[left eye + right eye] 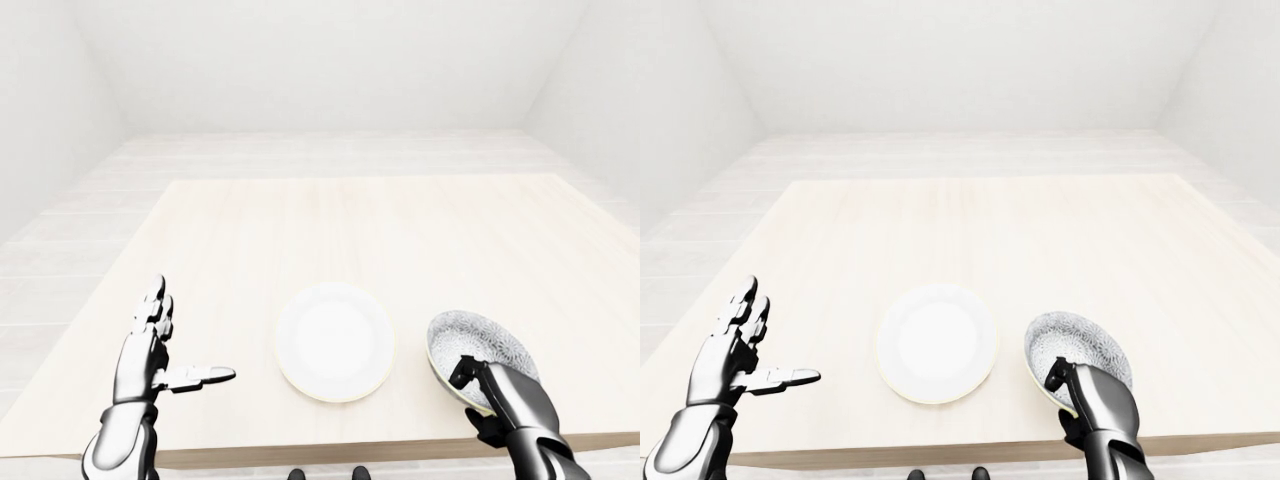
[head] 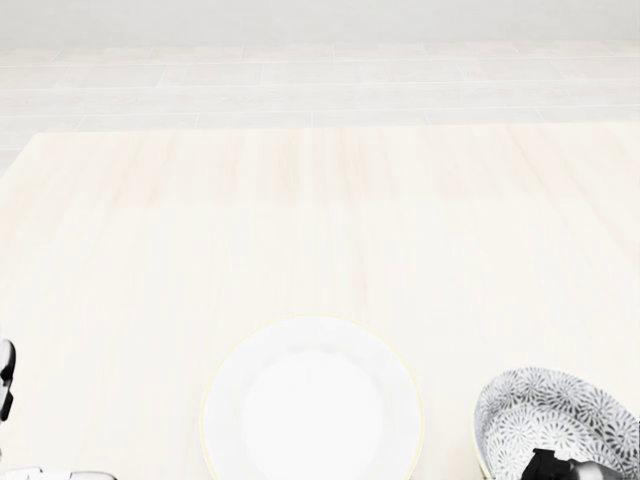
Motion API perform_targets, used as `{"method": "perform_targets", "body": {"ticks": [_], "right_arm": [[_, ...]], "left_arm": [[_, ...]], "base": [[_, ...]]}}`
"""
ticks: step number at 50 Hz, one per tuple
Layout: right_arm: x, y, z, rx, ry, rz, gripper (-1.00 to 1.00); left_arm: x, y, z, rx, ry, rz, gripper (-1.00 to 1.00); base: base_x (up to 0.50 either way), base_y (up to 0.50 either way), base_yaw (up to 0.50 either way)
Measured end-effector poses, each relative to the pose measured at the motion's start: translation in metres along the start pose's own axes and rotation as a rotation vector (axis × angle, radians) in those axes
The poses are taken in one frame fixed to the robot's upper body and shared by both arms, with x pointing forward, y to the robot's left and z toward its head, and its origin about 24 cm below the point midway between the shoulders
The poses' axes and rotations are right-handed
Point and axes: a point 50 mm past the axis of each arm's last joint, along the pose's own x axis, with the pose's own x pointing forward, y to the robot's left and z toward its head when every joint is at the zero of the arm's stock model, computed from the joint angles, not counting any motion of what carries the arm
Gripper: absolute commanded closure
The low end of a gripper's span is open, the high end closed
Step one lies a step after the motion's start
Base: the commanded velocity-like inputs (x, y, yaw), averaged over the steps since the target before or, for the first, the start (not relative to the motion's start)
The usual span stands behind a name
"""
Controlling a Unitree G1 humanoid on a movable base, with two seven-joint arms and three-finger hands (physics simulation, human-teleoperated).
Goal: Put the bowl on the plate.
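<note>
Right robot hand (image 1: 1080,395) apparently clamped on bowl (image 1: 1075,350) rim, at plate's (image 1: 937,342) three o'clock for transfer; left robot hand (image 1: 745,360) spread, idle.

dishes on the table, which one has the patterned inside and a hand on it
The speckled grey-and-white bowl, gripped at its rim by the right hand. The plain white round plate to its left is flat, unpatterned and untouched.

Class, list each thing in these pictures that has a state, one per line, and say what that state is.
plate: flat on the table, nothing on it
bowl: upright but tilted, right of the plate in the left-eye view, not on it, right hand at its near rim
right hand: fingers closed over the bowl's rim
left hand: open, fingers spread, holding nothing
table: bears plate and bowl
</note>
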Motion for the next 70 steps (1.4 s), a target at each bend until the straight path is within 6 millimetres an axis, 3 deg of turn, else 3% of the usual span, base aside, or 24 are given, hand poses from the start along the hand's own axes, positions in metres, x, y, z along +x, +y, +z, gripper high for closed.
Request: {"method": "perform_targets", "body": {"ticks": [40,70], "right_arm": [[0.007,-0.039,0.044,-0.195,-0.133,-0.089,0.37],[0.008,-0.063,0.093,-0.251,-0.302,-0.213,0.35]], "left_arm": [[0.002,-0.002,-0.003,-0.002,0.0,-0.003,-1.0],[0.009,-0.004,0.006,0.006,-0.023,-0.01,-1.0]], "base": [[0.0,0.0,0.0],[0.0,0.0,0.0]]}}
